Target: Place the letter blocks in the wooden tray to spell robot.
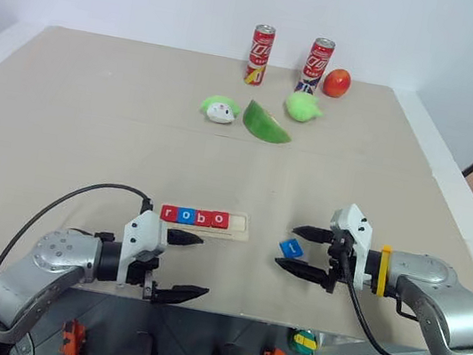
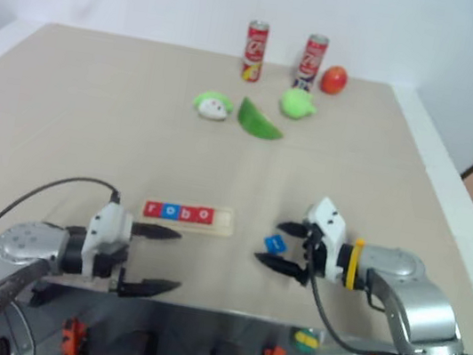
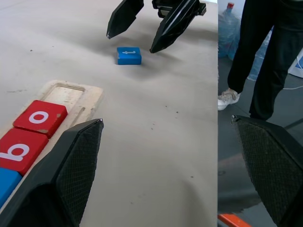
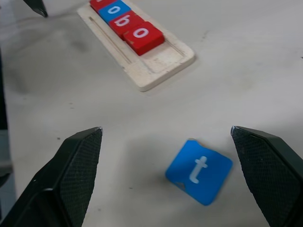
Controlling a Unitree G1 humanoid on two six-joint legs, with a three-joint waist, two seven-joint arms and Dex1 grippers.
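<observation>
r, o, b, o sit in the wooden tray (image 1: 240,229); blue t block (image 4: 199,171) lies loose between the right claw (image 1: 301,253) tips, wide open, empty.

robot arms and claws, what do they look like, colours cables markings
Both arms are silver-grey metal with rounded joint housings and black sections toward the wrist. Each ends in a white block carrying a claw of two black pointed fingers with textured inner pads: left claw, right claw. The right wrist wears a yellow ring. A black cable loops off the left arm; another hangs under the right.
</observation>
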